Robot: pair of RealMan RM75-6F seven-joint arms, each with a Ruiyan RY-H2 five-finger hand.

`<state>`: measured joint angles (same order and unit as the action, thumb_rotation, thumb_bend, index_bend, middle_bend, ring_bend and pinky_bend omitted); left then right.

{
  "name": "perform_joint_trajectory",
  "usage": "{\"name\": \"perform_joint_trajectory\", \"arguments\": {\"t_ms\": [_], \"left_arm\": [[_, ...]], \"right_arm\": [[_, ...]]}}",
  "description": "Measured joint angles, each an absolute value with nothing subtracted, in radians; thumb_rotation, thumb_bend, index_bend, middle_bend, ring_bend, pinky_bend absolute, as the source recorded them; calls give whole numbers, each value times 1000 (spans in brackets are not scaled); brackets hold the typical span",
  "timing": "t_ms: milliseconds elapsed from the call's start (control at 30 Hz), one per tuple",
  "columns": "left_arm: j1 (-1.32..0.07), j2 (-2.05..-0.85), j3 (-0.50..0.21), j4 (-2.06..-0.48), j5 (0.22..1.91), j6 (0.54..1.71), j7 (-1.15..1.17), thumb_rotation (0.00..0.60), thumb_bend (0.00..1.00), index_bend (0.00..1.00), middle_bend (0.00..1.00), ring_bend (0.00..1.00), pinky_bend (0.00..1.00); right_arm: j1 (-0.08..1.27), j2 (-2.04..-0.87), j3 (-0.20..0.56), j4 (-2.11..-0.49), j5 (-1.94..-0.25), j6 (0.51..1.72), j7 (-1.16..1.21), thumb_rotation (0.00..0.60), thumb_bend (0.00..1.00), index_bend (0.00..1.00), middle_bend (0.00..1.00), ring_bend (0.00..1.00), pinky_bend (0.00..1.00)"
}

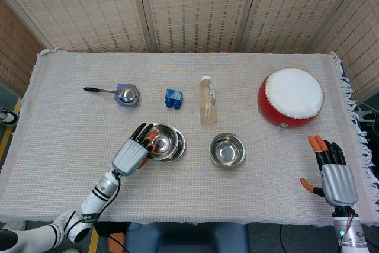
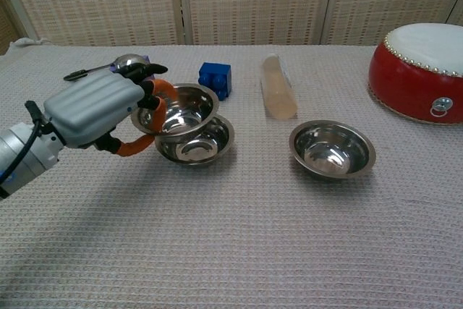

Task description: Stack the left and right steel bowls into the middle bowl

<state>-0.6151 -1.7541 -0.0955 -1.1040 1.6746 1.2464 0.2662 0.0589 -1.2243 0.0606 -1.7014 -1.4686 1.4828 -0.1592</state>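
My left hand [image 1: 133, 153] [image 2: 101, 111] grips the left steel bowl [image 1: 161, 138] [image 2: 179, 108] by its rim and holds it just above the middle bowl [image 1: 174, 149] [image 2: 204, 145], offset a little to the left. The right steel bowl [image 1: 227, 150] [image 2: 332, 150] sits on the cloth to the right of them, empty. My right hand [image 1: 335, 175] hovers over the table's near right corner with fingers spread, holding nothing; the chest view does not show it.
Behind the bowls lie a clear bottle [image 1: 208, 99] [image 2: 278, 86] on its side, a blue block [image 1: 173, 98] [image 2: 215, 79] and a purple block with a ladle [image 1: 127, 95] [image 2: 127, 66]. A red drum [image 1: 291, 96] [image 2: 422, 69] stands at the back right.
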Motion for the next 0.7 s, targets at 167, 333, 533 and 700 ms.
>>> {"name": "perform_joint_trajectory", "arguments": {"t_ms": [167, 333, 533, 700], "left_arm": [[-628, -1754, -83, -1146, 1622, 1152, 330, 600, 426, 17, 49, 0, 94], [-625, -1730, -72, -1229, 1607, 1153, 340, 600, 412, 0, 28, 0, 93], [-595, -1661, -47, -1325, 1607, 1182, 372, 600, 412, 0, 24, 0, 92], [-544, -1609, -25, -1364, 1594, 1238, 392, 600, 411, 0, 25, 0, 92]], "right_arm": [[58, -1219, 59, -1701, -1472, 1482, -153, 600, 69, 0, 0, 0, 0], [62, -1221, 54, -1701, -1475, 1472, -157, 600, 71, 0, 0, 0, 0], [81, -1236, 49, -1699, -1482, 1441, -178, 600, 73, 0, 0, 0, 0], [120, -1255, 52, -1685, -1479, 1381, -207, 600, 73, 1, 0, 0, 0]]}}
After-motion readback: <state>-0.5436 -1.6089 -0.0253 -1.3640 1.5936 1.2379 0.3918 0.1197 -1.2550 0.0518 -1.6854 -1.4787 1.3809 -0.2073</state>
